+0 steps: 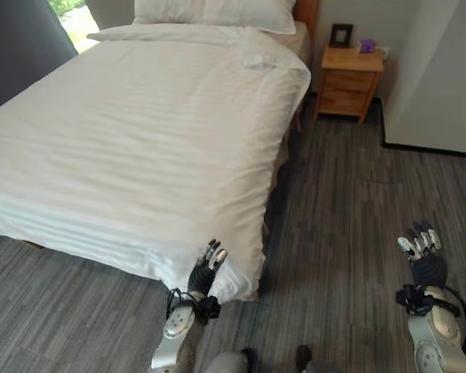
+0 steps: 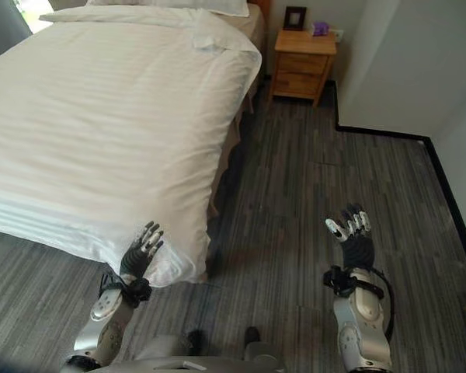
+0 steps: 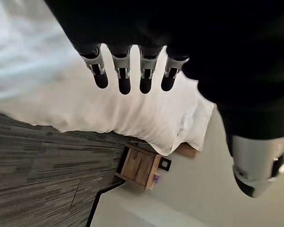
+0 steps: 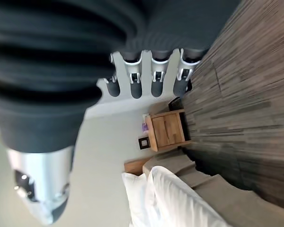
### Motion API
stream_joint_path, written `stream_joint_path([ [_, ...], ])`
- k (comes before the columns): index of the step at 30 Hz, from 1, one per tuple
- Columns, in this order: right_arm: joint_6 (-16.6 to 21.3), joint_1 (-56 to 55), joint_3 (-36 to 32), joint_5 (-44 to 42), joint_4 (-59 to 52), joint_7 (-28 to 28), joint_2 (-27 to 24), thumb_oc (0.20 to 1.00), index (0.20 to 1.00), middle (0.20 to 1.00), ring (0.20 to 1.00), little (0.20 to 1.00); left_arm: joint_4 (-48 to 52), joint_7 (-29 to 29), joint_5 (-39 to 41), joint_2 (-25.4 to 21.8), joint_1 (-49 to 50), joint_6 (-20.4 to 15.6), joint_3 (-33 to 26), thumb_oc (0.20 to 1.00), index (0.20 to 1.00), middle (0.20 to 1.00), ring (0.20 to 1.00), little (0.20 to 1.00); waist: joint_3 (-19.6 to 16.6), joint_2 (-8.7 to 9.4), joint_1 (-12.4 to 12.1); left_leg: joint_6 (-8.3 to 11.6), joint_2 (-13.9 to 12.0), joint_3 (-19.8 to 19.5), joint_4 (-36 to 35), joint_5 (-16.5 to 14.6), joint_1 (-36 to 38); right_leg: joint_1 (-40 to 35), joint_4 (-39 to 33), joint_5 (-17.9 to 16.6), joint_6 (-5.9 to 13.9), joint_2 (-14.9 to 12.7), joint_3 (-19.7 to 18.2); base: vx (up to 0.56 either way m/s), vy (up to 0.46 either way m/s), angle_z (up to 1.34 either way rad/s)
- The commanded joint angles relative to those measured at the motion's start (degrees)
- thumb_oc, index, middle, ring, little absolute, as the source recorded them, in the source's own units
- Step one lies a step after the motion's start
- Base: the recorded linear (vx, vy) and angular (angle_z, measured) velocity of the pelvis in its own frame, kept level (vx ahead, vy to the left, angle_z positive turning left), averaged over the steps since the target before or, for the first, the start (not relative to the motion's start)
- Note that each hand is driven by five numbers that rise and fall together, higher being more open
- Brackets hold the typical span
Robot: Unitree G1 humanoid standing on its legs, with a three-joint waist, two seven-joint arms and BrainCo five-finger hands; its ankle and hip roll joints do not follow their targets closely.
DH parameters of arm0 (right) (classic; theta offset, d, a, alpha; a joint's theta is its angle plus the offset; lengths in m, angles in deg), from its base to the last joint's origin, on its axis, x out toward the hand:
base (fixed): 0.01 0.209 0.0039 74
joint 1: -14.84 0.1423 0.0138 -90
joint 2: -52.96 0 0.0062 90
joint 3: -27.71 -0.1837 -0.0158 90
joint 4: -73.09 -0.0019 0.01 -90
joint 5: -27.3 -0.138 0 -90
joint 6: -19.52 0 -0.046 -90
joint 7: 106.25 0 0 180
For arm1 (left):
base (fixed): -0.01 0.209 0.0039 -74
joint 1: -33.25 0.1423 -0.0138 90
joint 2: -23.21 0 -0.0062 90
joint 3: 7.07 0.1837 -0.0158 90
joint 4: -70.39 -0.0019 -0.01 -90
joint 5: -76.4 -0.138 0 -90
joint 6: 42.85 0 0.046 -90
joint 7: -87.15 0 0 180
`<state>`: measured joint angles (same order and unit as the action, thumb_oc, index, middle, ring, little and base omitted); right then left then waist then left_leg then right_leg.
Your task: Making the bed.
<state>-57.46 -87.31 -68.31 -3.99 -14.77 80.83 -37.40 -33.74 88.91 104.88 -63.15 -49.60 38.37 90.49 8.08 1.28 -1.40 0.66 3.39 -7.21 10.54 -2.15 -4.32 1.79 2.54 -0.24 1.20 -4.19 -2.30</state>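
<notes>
The left hand is hovering with straight fingers at the bed's near corner; the right hand is held out open over the floor. The duvet is lying smooth, pillows sitting at the headboard, so little seems left.

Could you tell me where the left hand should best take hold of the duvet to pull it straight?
Probably the near corner of the duvet, hanging off the bed by the open left hand. Come from the foot end; the draping edge there offers loose cloth to pinch.
</notes>
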Motion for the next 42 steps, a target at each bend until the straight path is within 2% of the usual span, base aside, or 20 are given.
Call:
stream_joint_path([
  [1,3.1,3.5,0.4,3.6,-5.8,-0.7,2.3,1.000,1.000,1.000,1.000,1.000,5.2,-1.6,0.2,-3.6,-1.1,-4.4,-6.0,1.000,1.000,1.000,1.000,1.000,-3.1,0.65,-0.4,-2.49,2.6,1.3,-8.9,3.7,0.3,-4.2,-7.0,-2.5,3.24,1.8,1.4,-0.06,0.029,-0.08],
  [7,2.4,3.2,1.9,7.5,-5.9,-0.7,1.4,1.000,1.000,1.000,1.000,1.000,8.8,-3.9,0.9,-3.5,-2.3,-6.0,-7.1,1.000,1.000,1.000,1.000,1.000,-3.0,0.02,1.0,-2.07,1.9,0.4,-13.1,5.4,0.8,-1.4,-7.5,-3.7,3.21,2.9,1.4,-0.07,0.059,0.05],
  [9,1.8,3.1,2.7,5.0,-4.7,-0.6,3.2,1.000,1.000,1.000,1.000,1.000,7.9,-4.1,0.5,-3.1,-0.9,-5.4,-7.0,1.000,1.000,1.000,1.000,1.000,-2.6,0.27,0.8,-2.36,2.0,0.1,-13.8,5.6,2.1,-2.3,-7.1,-3.5,3.20,2.9,1.1,0.03,0.115,0.05],
  [12,1.0,3.2,3.7,3.8,-4.7,-2.2,3.5,1.000,1.000,1.000,1.000,1.000,6.6,-3.8,0.2,-2.8,0.2,-4.7,-7.5,1.000,1.000,1.000,1.000,1.000,-2.0,0.66,0.6,-2.70,2.1,-0.1,-14.0,5.5,2.7,-2.4,-6.2,-3.5,3.16,2.6,0.8,0.00,0.083,-0.01],
  [16,0.8,3.0,3.5,5.3,-5.8,-2.2,3.0,1.000,1.000,1.000,1.000,1.000,5.7,-3.6,1.0,-2.7,0.0,-4.1,-7.4,1.000,1.000,1.000,1.000,1.000,-1.3,0.79,0.7,-2.99,1.8,1.2,-13.3,5.2,2.2,-0.6,-1.3,-1.8,3.21,2.2,1.6,-0.03,0.049,0.00],
  [17,0.9,3.4,3.7,4.9,-6.7,-2.0,3.0,1.000,1.000,1.000,1.000,1.000,5.4,-3.5,1.2,-3.4,-1.3,-3.9,-6.5,1.000,1.000,1.000,1.000,1.000,-0.2,0.75,1.3,-2.96,1.2,2.1,-12.9,5.1,1.8,1.9,2.4,-1.4,3.77,2.3,1.9,-0.11,0.019,-0.02],
  [19,0.8,3.6,3.8,4.9,-6.6,-2.0,3.0,1.000,1.000,1.000,1.000,1.000,5.5,-3.7,0.3,-4.1,-1.8,-3.8,-6.0,1.000,1.000,1.000,1.000,1.000,0.1,0.60,1.3,-2.85,0.6,2.9,-13.0,5.1,1.8,2.7,3.6,-1.3,4.29,1.7,2.4,-0.06,-0.021,-0.10],
  [22,0.5,3.0,3.2,7.7,-7.3,-1.9,3.0,1.000,1.000,1.000,1.000,1.000,6.6,-3.2,-0.9,-5.3,-2.7,-3.9,-5.0,1.000,1.000,1.000,1.000,1.000,0.3,0.07,1.5,-2.07,-1.4,3.4,-13.6,5.5,2.3,2.4,4.5,-2.4,5.23,-1.2,2.7,-0.01,-0.124,-0.27],
  [23,0.6,3.1,2.4,9.3,-6.9,-1.0,2.8,1.000,1.000,1.000,1.000,1.000,6.7,-3.2,-0.7,-5.6,-2.9,-4.2,-5.1,1.000,1.000,1.000,1.000,1.000,-0.3,-0.06,1.3,-1.64,-2.4,3.5,-13.9,5.5,2.6,1.4,3.9,-3.6,5.58,-3.9,3.4,0.00,-0.198,-0.18],
  [24,0.8,3.4,2.0,8.4,-6.0,-0.2,3.3,1.000,1.000,1.000,1.000,1.000,6.8,-3.6,-1.5,-5.9,-3.1,-4.4,-5.2,1.000,1.000,1.000,1.000,1.000,-0.6,0.03,1.1,-1.40,-2.9,3.8,-14.0,5.5,2.8,0.9,4.2,-4.2,5.99,-5.1,3.8,0.00,-0.222,-0.22],
  [26,0.9,4.2,2.0,5.8,-4.9,0.3,4.4,1.000,1.000,1.000,1.000,1.000,6.6,-4.7,-2.7,-6.2,-3.2,-4.4,-6.0,1.000,1.000,1.000,1.000,1.000,-1.2,0.58,0.4,-1.03,-3.5,4.5,-14.4,5.4,3.2,-0.1,3.2,-4.5,6.46,-5.8,4.3,-0.01,-0.176,-0.40],
  [29,1.2,4.9,2.1,2.4,-4.9,0.5,5.4,1.000,1.000,1.000,1.000,1.000,5.9,-6.1,-2.3,-6.3,-3.0,-4.4,-8.1,1.000,1.000,1.000,1.000,1.000,-1.6,1.73,-0.4,-0.02,-4.5,5.6,-14.3,5.7,3.2,-1.0,-0.3,-4.1,6.63,-5.5,6.3,-0.01,-0.205,-0.32],
  [30,1.0,4.6,2.2,1.4,-5.3,-0.1,5.0,1.000,1.000,1.000,1.000,1.000,5.7,-6.4,-2.6,-6.3,-2.1,-4.4,-10.2,1.000,1.000,1.000,1.000,1.000,-1.9,2.45,-0.8,1.10,-6.0,5.6,-14.2,6.1,3.1,-2.3,-3.7,-3.3,6.42,-4.1,6.2,0.00,-0.399,-0.24],
  [32,0.9,4.2,1.8,1.7,-5.7,-0.3,4.7,1.000,1.000,1.000,1.000,1.000,5.5,-6.6,-2.6,-6.2,-1.8,-4.4,-11.1,1.000,1.000,1.000,1.000,1.000,-1.7,2.64,-0.9,1.89,-7.0,5.2,-14.3,6.6,3.2,-2.6,-4.0,-3.0,6.01,-3.3,6.4,0.00,-0.256,-0.09],
  [35,0.7,3.0,-0.1,0.4,-5.7,-0.9,2.5,1.000,1.000,1.000,1.000,1.000,5.5,-7.0,-0.5,-4.4,-2.7,-4.3,-12.6,1.000,1.000,1.000,1.000,1.000,-0.7,2.81,-0.5,3.78,-9.7,4.4,-11.9,7.8,1.6,-4.1,-5.2,-2.2,4.40,-0.9,8.7,-0.04,-0.341,0.14],
  [38,0.7,2.8,-1.6,0.1,-4.7,-0.1,1.7,1.000,1.000,1.000,1.000,1.000,5.9,-6.6,-0.6,-3.4,-3.4,-4.0,-11.6,1.000,1.000,1.000,1.000,1.000,0.0,2.62,0.1,3.70,-9.7,4.8,-9.3,7.8,0.3,-4.5,-4.9,-2.0,3.81,-1.0,9.9,-0.04,-0.190,0.36],
  [40,0.1,3.1,-1.9,2.7,-4.4,-0.5,-0.3,1.000,1.000,1.000,1.000,1.000,7.0,-5.4,0.6,-2.3,-3.3,-4.2,-10.3,1.000,1.000,1.000,1.000,1.000,0.1,2.48,0.0,3.19,-7.6,3.7,-7.4,6.6,-0.3,-4.8,-4.6,-1.8,3.36,-1.2,10.0,-0.03,-0.111,0.35],
  [41,-0.5,3.5,-2.0,5.4,-4.5,-1.4,-1.8,1.000,1.000,1.000,1.000,1.000,8.2,-4.7,0.0,-2.1,-3.6,-4.2,-9.2,1.000,1.000,1.000,1.000,1.000,-0.5,2.52,0.1,2.28,-5.6,4.6,-6.1,5.2,-0.4,-5.0,-4.7,-1.9,3.30,-1.6,10.2,-0.01,-0.113,0.16],
  [42,-0.6,4.1,-1.7,5.0,-4.1,-1.4,-1.9,1.000,1.000,1.000,1.000,1.000,8.3,-4.7,-0.2,-2.2,-4.3,-3.8,-8.2,1.000,1.000,1.000,1.000,1.000,-1.0,2.41,0.4,1.67,-4.9,6.4,-5.7,4.4,-0.2,-5.1,-4.6,-1.8,3.29,-1.8,10.4,-0.01,-0.086,0.21],
])
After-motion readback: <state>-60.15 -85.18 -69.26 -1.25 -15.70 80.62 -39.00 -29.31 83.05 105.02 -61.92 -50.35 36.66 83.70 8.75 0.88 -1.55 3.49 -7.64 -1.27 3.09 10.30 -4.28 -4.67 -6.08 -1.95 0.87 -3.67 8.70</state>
